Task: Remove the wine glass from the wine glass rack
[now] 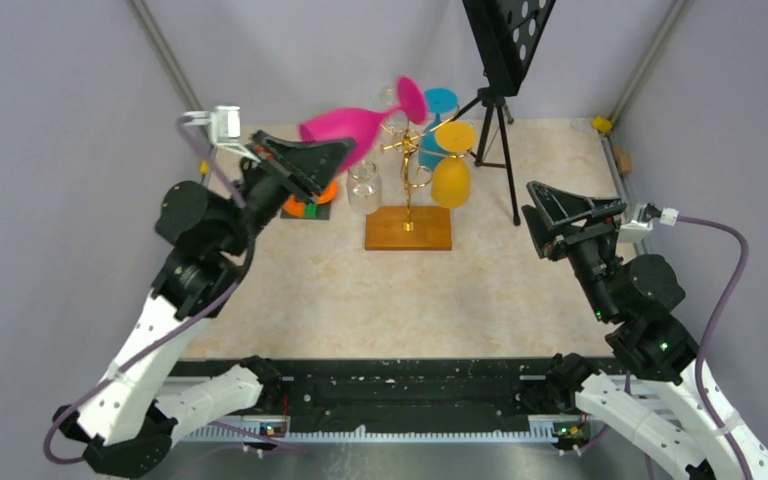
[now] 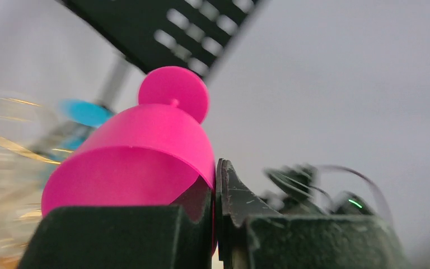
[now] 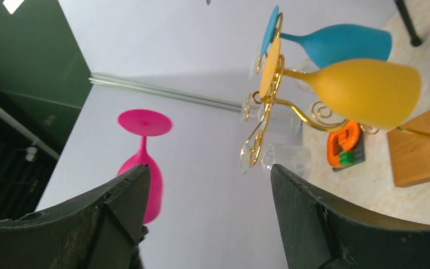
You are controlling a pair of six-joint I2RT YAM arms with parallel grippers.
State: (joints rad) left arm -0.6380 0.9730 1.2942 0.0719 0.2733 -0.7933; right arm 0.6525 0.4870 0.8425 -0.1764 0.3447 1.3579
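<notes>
My left gripper (image 1: 340, 152) is shut on the rim of a pink wine glass (image 1: 348, 126), held up tilted with its foot pointing toward the back right. One finger sits inside the bowl (image 2: 145, 140) and one outside, with the left gripper (image 2: 217, 171) pinching the wall. The wine glass rack (image 1: 407, 160) is gold wire on a brown wooden base (image 1: 408, 228). In the right wrist view the pink glass (image 3: 148, 174) hangs apart from the rack (image 3: 266, 112). My right gripper (image 1: 533, 203) stands open and empty to the right of the rack, its jaws (image 3: 208, 171) wide.
A yellow glass (image 1: 451, 180), a blue glass (image 1: 438, 105) and a clear glass (image 1: 363, 186) hang on the rack. A black tripod stand (image 1: 500, 110) rises behind it on the right. An orange-and-green object (image 1: 307, 206) lies left of the base.
</notes>
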